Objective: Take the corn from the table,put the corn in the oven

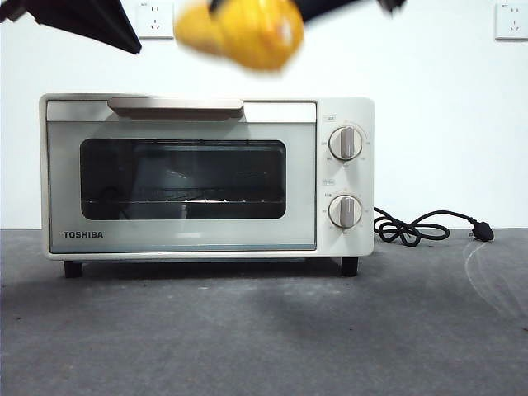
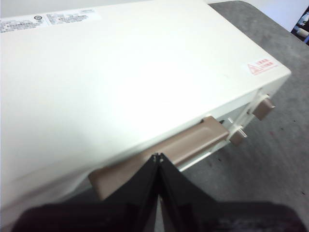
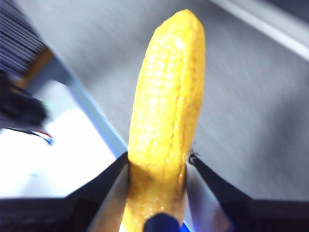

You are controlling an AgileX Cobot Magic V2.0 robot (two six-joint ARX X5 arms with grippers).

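Right gripper point(image 3: 157, 162): 2 jaws clamped on the corn point(image 3: 166, 116), 1 on each flank, cob jutting out past the tips. In the front view the corn point(image 1: 243, 31) hangs blurred high above the oven point(image 1: 206, 177), door closed.

Left gripper point(image 2: 157, 157): jaws pressed together, tips just over the oven's handle point(image 2: 178, 147).

Table point(image 1: 264, 330): under the oven.

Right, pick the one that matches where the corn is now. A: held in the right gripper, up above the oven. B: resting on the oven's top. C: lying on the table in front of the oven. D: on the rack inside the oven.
A: the right gripper clamps the corn, which hangs above the oven, whose door is closed.
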